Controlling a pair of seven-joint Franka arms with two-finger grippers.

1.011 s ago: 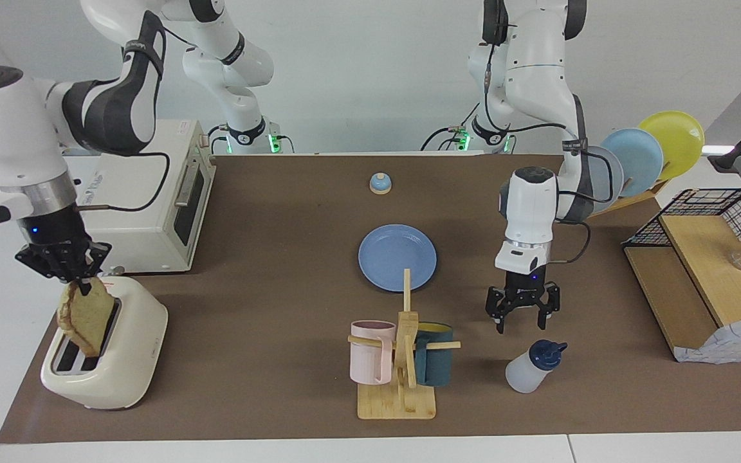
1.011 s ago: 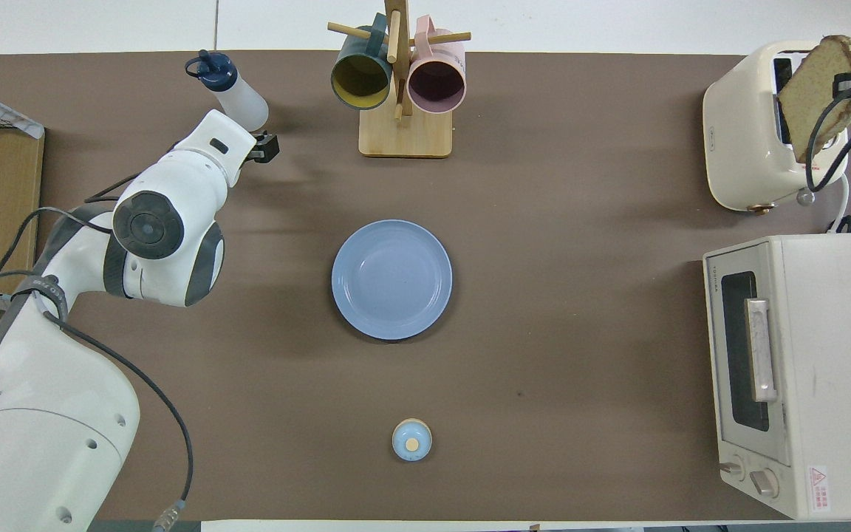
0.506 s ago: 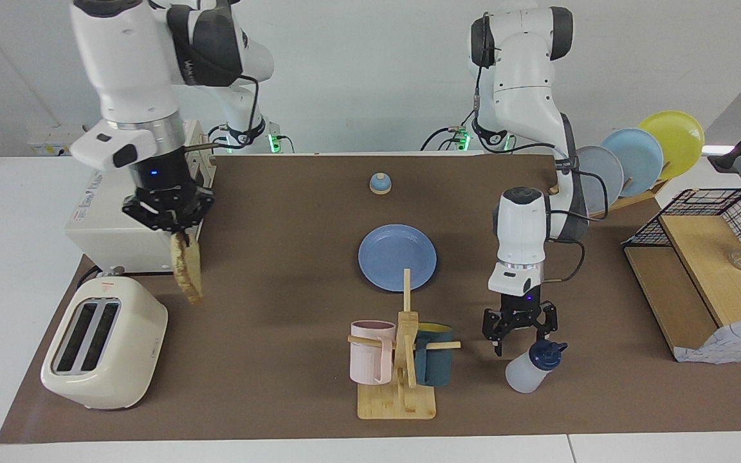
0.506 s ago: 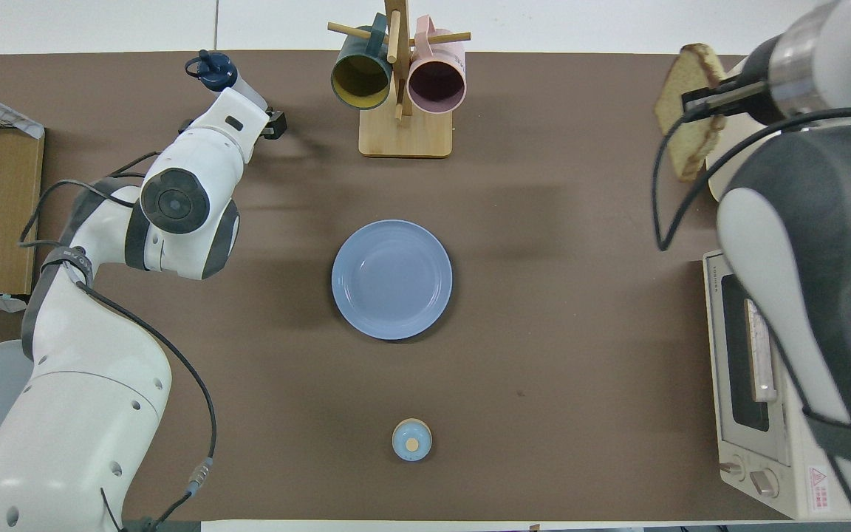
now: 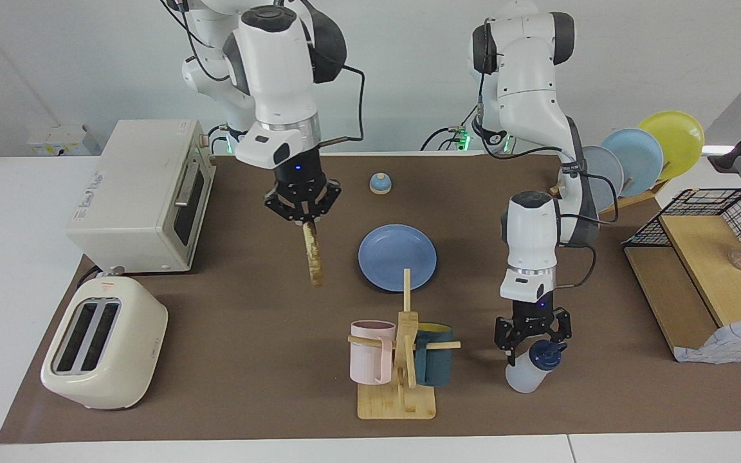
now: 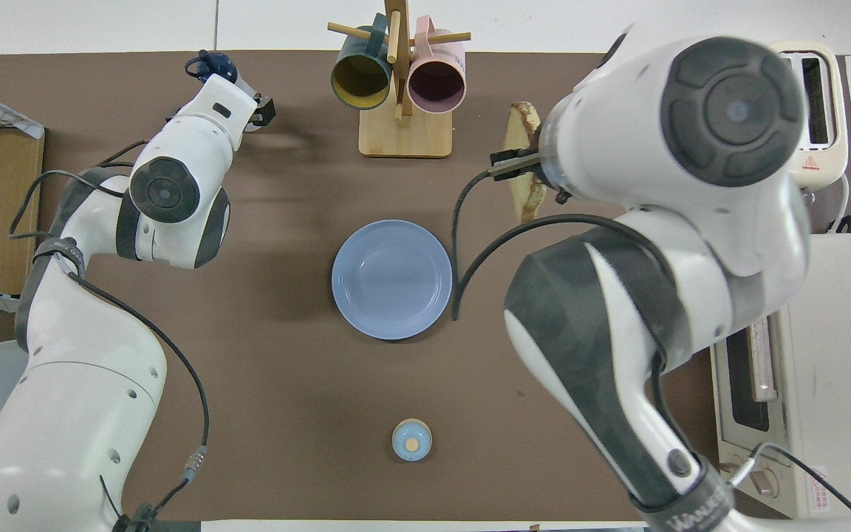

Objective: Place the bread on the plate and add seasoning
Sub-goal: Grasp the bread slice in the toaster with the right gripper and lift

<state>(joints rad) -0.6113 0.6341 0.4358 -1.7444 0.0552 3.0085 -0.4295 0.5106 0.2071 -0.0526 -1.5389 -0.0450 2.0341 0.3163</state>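
A robotics lab dressed up as a kitchen. Two white robot arms (image 5: pixel 280 83) are mounted at the top of the frame against a bare white wall, cables trailing from their bases. The surface (image 5: pixel 248 334) is a white bench covered by a brown mat, set with kitchen props: a toaster oven (image 5: pixel 139 193) at upper left, a cream toaster (image 5: pixel 103 344) at lower left, a wooden mug tree (image 5: pixel 402 360) at bottom centre, and a plate rack (image 5: pixel 640 154) at upper right.

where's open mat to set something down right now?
Bare mat between the toaster and mug rack, and between the bell and plate. Crowded by the seasoning bottle, where the left gripper sits, open.
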